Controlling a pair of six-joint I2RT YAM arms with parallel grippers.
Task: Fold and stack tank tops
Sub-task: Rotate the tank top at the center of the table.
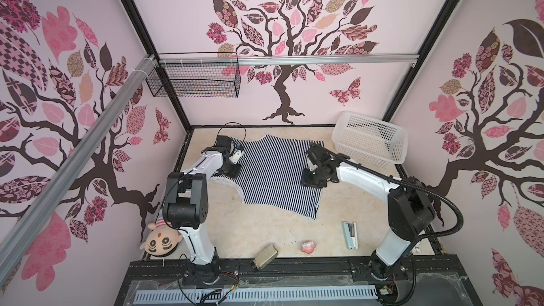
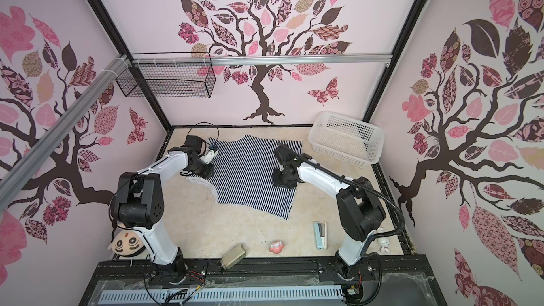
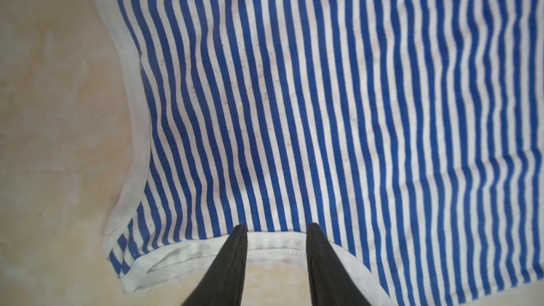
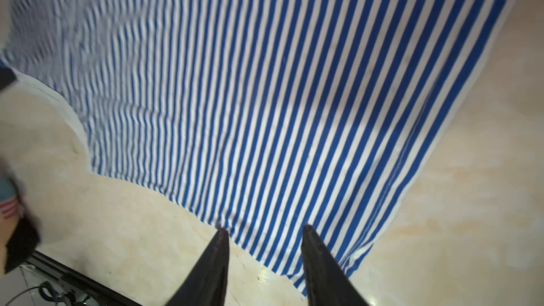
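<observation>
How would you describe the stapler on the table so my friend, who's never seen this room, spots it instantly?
Find the beige table with the striped tank top spread on it. From the top's nearest corner, come toward the front edge: the stapler lies flat there. It is long, slim, pale blue-grey, unlike the round pink toy and boxy tin nearby.

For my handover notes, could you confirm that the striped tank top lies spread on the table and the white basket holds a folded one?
Not quite: the white basket is empty, as both top views show. The striped tank top does lie spread on the table.
</observation>
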